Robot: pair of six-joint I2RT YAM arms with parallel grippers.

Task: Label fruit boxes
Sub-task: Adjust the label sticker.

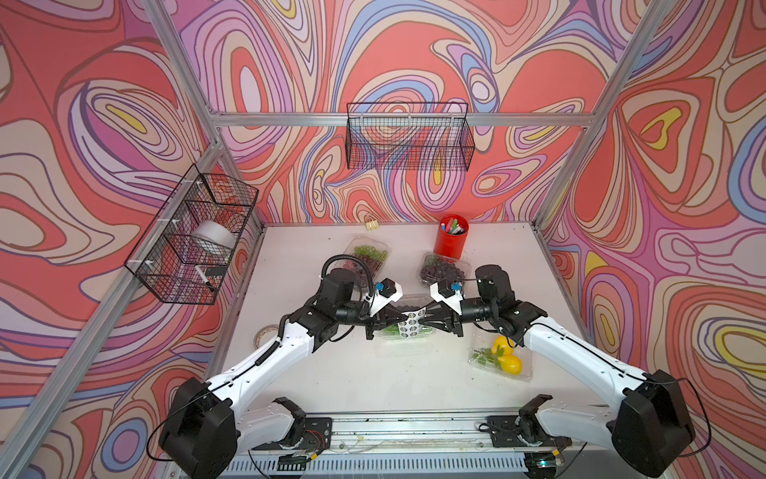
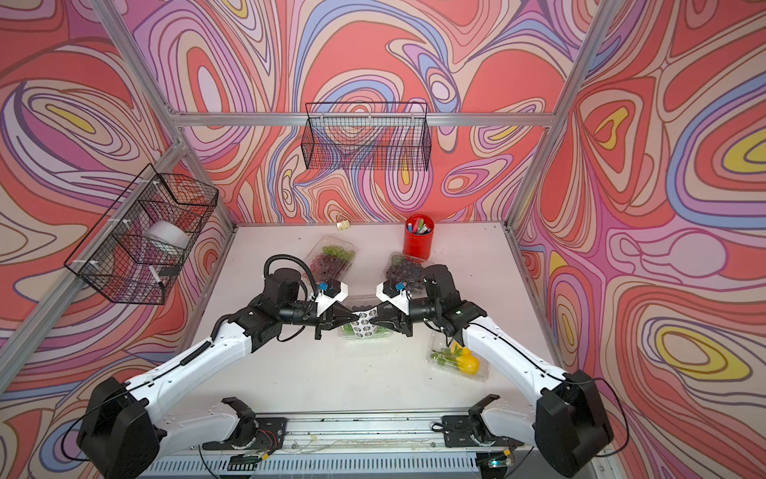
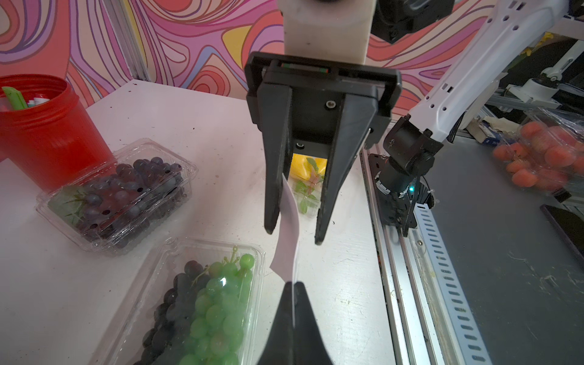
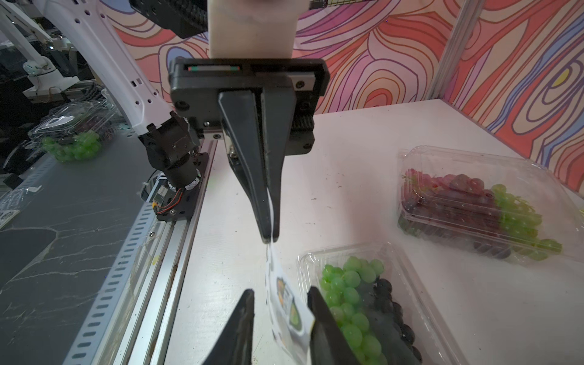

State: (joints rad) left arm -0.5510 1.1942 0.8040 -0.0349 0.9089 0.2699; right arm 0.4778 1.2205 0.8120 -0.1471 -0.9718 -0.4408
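White table (image 1: 352, 381) with four clear fruit boxes (image 1: 443, 269), red pen cup (image 1: 451, 242), tape roll (image 1: 257, 338), binder clip (image 1: 372, 225).

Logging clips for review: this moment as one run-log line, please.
left gripper: shut on sticker sheet | right gripper: open, jaws astride sheet's other end | sheet: in the air by green-and-dark grape box

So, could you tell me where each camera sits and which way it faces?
Top views: above the robot's base, looking down at the table; both arms, left gripper, right gripper.
Left wrist: left arm, facing the right gripper; own fingers show.
Right wrist: right arm, facing the left gripper; own fingers show.
Shared: both wrist views show the sticker sheet.
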